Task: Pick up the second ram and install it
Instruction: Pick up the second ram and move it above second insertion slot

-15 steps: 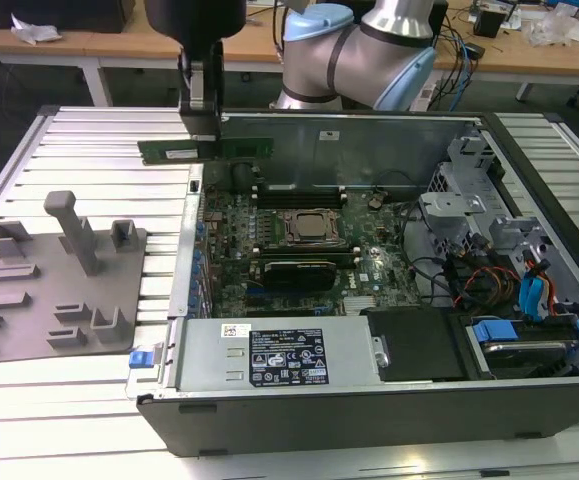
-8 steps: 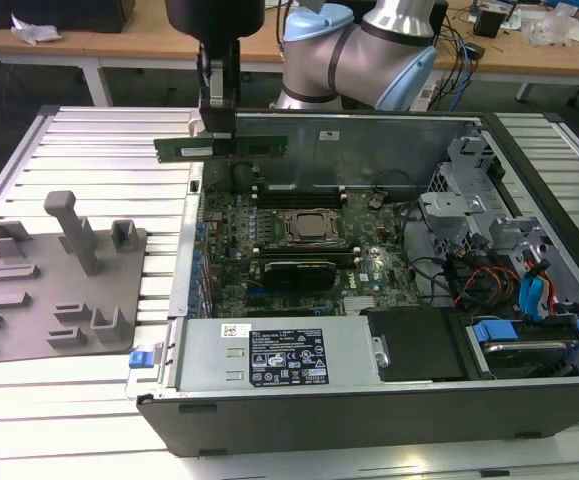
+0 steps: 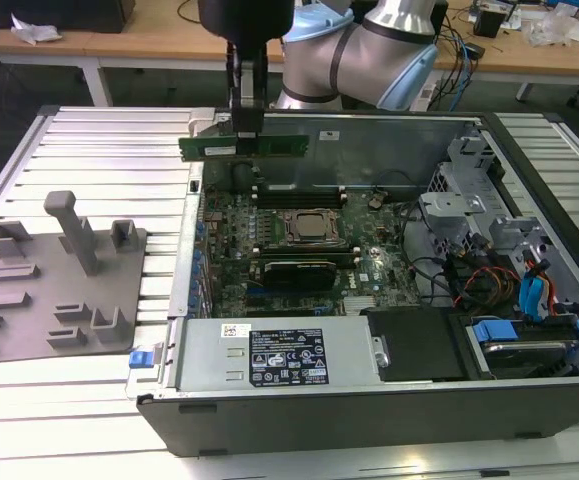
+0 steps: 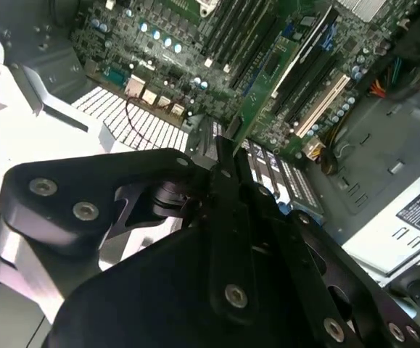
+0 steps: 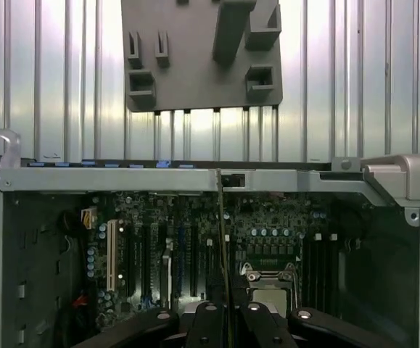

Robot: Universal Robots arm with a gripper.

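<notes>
Nearest the lens in both wrist views, the black linkages and bolted fingers of the gripper (image 4: 220, 148) (image 5: 228, 320) are seen closed on the second ram (image 4: 268, 80) (image 5: 223, 239). The green stick is clamped near its middle. It is presented edge-on in the first wrist view and as a slanted green strip in the second wrist view.

In the exterior view, the gripper (image 3: 246, 138) is shown hanging from the arm (image 3: 389, 45) over the open computer case (image 3: 369, 405). The second ram (image 3: 284, 145) is held level, with its long edge horizontal. It is raised above the motherboard (image 3: 369, 275) and is not seated in any slot. Directly beneath it, the long black memory slots (image 3: 299, 190) with white end clips are seen on the near side of the square processor socket (image 3: 307, 228). A further bank of slots (image 3: 299, 256) lies on the far side of the socket.

A labelled power supply (image 3: 279, 355) is mounted along the case's near wall. The grey fixture tray (image 3: 29, 320) (image 5: 195, 80), with its upright post (image 3: 74, 230), rests on the slatted table (image 3: 109, 150) at the exterior view's left, well apart from the gripper.
</notes>
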